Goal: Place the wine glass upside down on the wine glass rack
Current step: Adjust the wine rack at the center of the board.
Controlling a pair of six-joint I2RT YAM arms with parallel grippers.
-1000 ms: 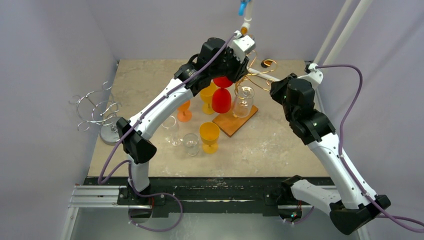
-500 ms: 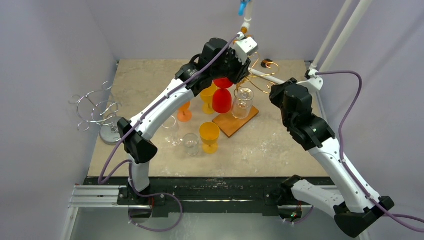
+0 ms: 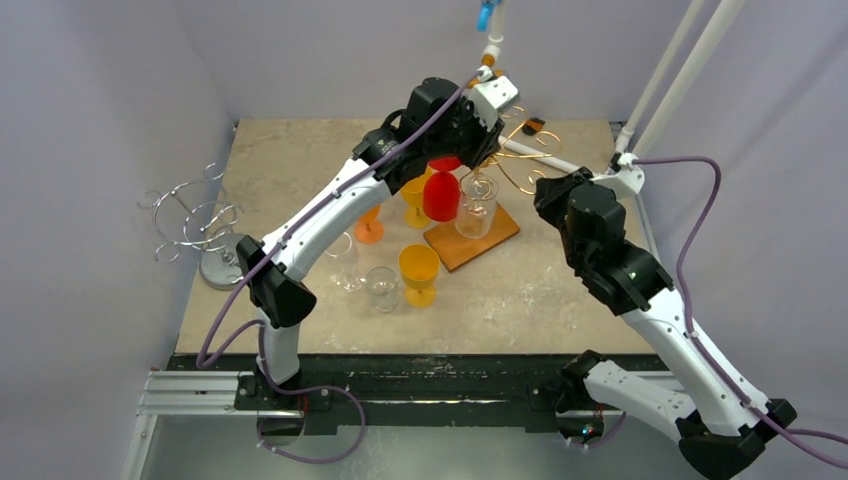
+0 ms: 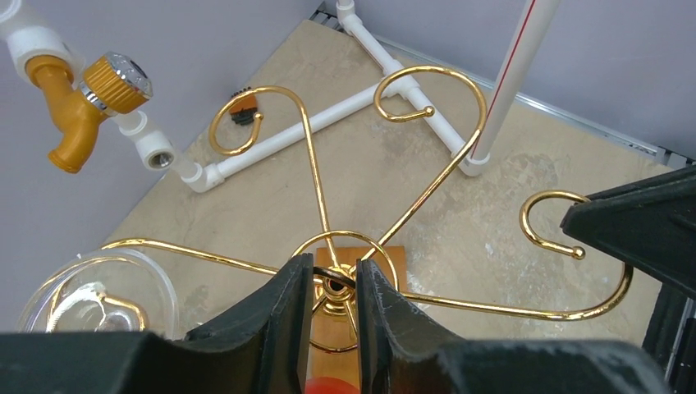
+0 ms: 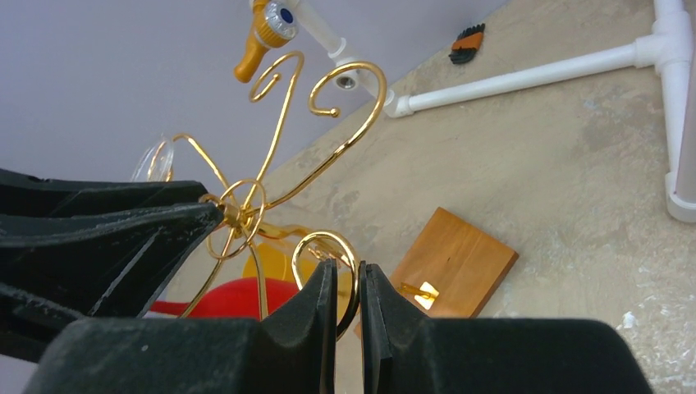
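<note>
Hanging looks done: red glass (image 3: pixel 441 197) and clear glass (image 3: pixel 477 208) dangle inverted from gold rack (image 3: pixel 470 243), whose wire left gripper (image 4: pixel 335 275) and right gripper (image 5: pixel 346 275) each pinch, with only letting go left.

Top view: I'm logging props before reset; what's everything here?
gold rack: one, gold, wooden base, centre
red wine glass: one, red, inverted at rack
hung clear glass: one, clear, on rack
yellow glasses: two, yellow, left of rack
orange glass: one, orange, beside them
standing clear glasses: two, clear, front left
silver rack: one, silver, far left
pipe frame: one, white, back
left gripper: one, black, at rack hub
right gripper: one, black, pinching rack hook
</note>
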